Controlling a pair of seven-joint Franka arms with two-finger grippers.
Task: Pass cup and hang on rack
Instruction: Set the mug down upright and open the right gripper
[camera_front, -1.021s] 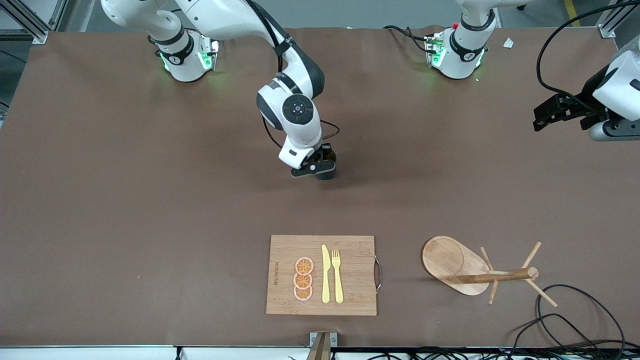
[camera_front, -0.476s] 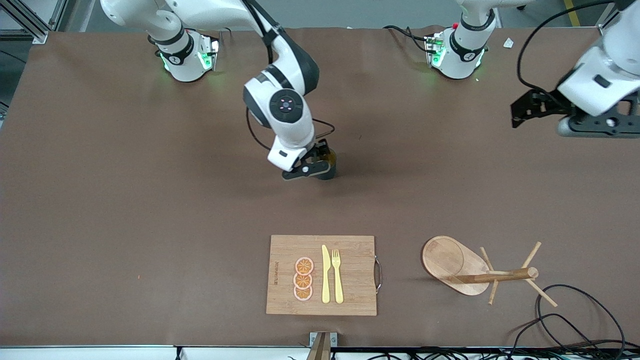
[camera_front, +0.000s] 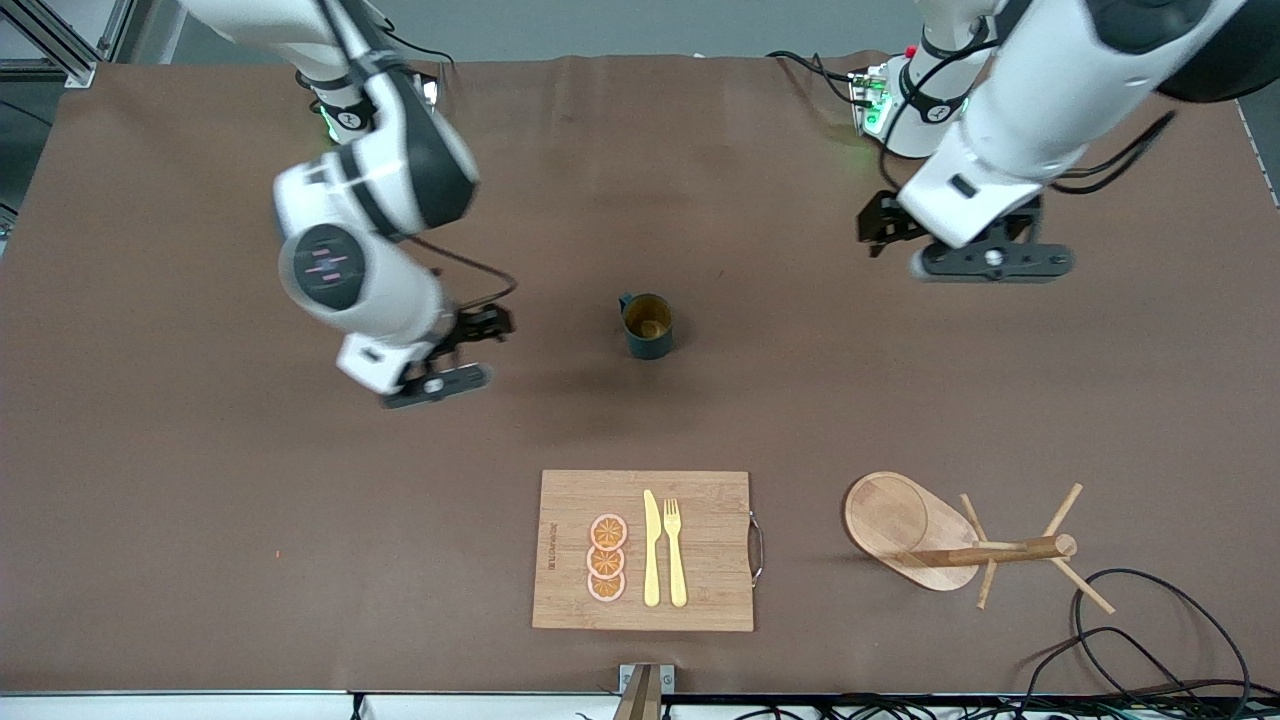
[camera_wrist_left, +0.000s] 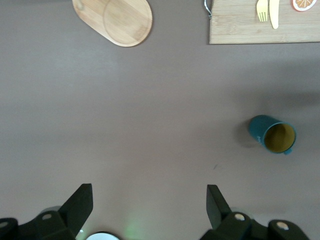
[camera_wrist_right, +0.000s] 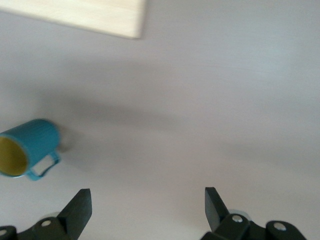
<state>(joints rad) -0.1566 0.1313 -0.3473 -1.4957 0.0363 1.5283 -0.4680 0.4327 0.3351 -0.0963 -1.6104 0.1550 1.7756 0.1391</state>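
Observation:
The dark teal cup (camera_front: 648, 325) stands upright and alone in the middle of the table, its yellowish inside showing. It also shows in the left wrist view (camera_wrist_left: 274, 135) and the right wrist view (camera_wrist_right: 27, 150). My right gripper (camera_front: 437, 383) is open and empty, up over bare table beside the cup toward the right arm's end. My left gripper (camera_front: 990, 262) is open and empty, up over bare table toward the left arm's end. The wooden rack (camera_front: 990, 552) stands on its oval base (camera_front: 895, 520), nearer the front camera than the cup. The base shows in the left wrist view (camera_wrist_left: 114, 20).
A bamboo cutting board (camera_front: 700, 560) with orange slices (camera_front: 607, 558), a yellow knife (camera_front: 651, 548) and a fork (camera_front: 675, 550) lies near the front edge. Black cables (camera_front: 1150, 640) loop on the table beside the rack.
My right gripper has let go of the cup and moved away toward the right arm's end. My left arm has swung in from the table's end toward the middle.

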